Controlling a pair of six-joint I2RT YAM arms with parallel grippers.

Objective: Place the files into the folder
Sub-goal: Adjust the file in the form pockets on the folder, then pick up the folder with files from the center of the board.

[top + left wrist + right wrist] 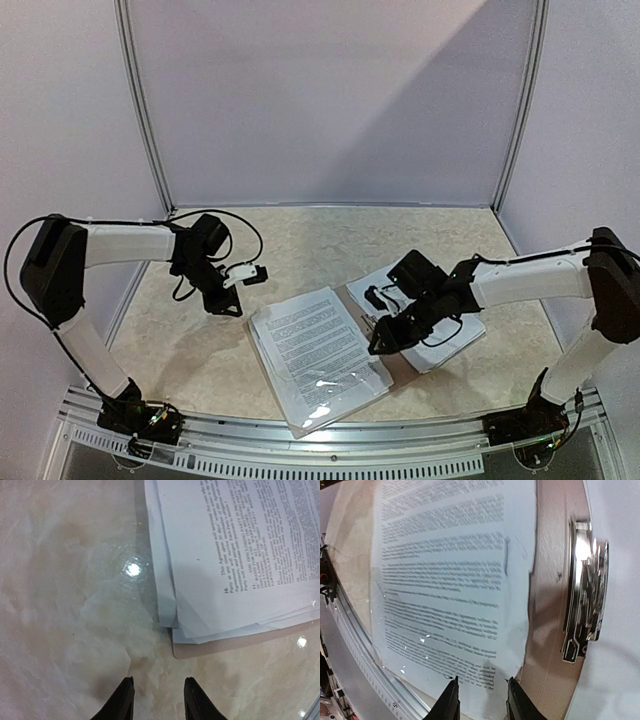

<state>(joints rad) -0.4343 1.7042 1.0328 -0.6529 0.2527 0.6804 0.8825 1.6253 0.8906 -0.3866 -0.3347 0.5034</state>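
I'm hovering the left gripper (157, 682) over the table (60, 605), just off the corner of the folder (220, 645), fingers slightly apart and gripping nothing. The right gripper (481, 682) is reaching low over the files (445, 580), which are lying on the open folder beside its metal clip (587, 580). Its fingers are parted and empty.

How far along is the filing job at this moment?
Done: one stack of files lies on the open folder, beside its metal clip. In hand: nothing. The left gripper hangs open over bare table, and the right gripper is open over that stack's edge. Left: more sheets lie beyond the folder's brown strip, and the folder is not closed.
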